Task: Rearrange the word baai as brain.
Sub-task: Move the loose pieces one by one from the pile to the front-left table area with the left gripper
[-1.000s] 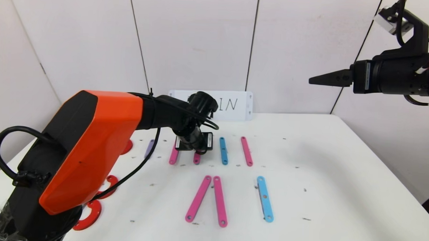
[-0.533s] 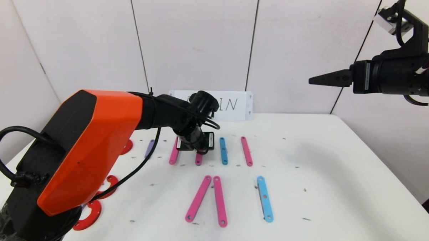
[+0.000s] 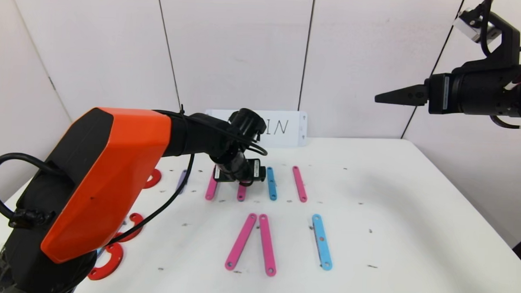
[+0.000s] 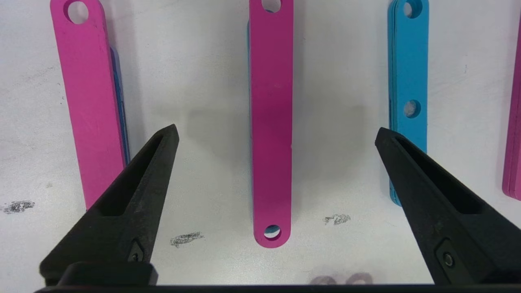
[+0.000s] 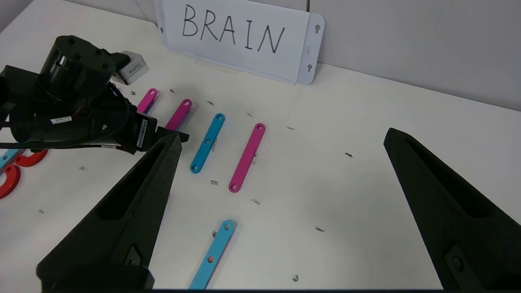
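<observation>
Head view first: the strips that make up the word lie flat on the white table, in two rows. Back row, near the card: a purple bar partly behind the left arm's cable, then pink, pink, blue and pink bars standing side by side and apart. Front row: two pink bars leaning together at the far ends like a peak, and a lone blue bar to their right. Red curved pieces sit at the table's left edge, partly hidden. The left gripper is low over the back row, above the second pink bar. The right gripper is parked high at the right, well off the table.

Left wrist view: the left gripper's fingers are spread wide, and the pink bar lies between them, touching neither. It is flat, with round holes at its ends. Another pink bar lies to one side with a blue edge showing under it, a blue bar to the other.

Right wrist view: the right gripper's fingers are wide apart and hold nothing. Beyond them the card reads BRAIN in black handwriting, with the back row below it.
</observation>
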Action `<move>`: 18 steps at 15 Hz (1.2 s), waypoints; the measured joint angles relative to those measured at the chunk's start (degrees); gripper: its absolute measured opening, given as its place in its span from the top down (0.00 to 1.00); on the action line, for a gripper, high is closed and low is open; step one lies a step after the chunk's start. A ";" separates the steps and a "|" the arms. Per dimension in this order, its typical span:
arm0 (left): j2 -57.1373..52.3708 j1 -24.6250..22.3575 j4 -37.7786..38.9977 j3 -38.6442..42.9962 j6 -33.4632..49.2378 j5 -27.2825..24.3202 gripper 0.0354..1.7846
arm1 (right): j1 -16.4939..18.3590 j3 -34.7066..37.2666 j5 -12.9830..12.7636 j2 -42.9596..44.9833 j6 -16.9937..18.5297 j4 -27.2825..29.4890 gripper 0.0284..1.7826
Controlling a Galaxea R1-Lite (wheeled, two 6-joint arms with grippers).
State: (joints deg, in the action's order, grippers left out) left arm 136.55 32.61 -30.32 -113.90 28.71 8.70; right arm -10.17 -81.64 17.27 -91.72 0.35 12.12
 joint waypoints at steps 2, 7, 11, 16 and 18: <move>-0.71 0.13 -0.22 0.00 0.00 0.02 0.02 | 0.00 0.00 0.00 0.02 -0.02 0.01 0.02; -5.95 1.38 -2.34 0.00 -0.66 0.33 0.02 | 0.00 0.00 0.02 0.38 0.00 0.04 0.02; -12.32 2.04 -4.66 0.01 -2.85 0.48 0.02 | 0.00 0.00 0.00 0.68 -0.02 0.11 0.02; -18.88 1.76 -6.51 0.34 -4.07 0.33 0.02 | 0.11 0.00 0.00 0.99 0.00 0.06 0.02; -20.57 1.18 -7.47 0.61 -4.02 0.30 0.02 | 0.15 0.00 0.02 0.99 0.00 0.06 0.02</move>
State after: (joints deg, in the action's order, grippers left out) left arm 115.98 33.79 -37.79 -113.29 24.69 9.01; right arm -10.02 -81.64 17.30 -90.73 0.35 12.18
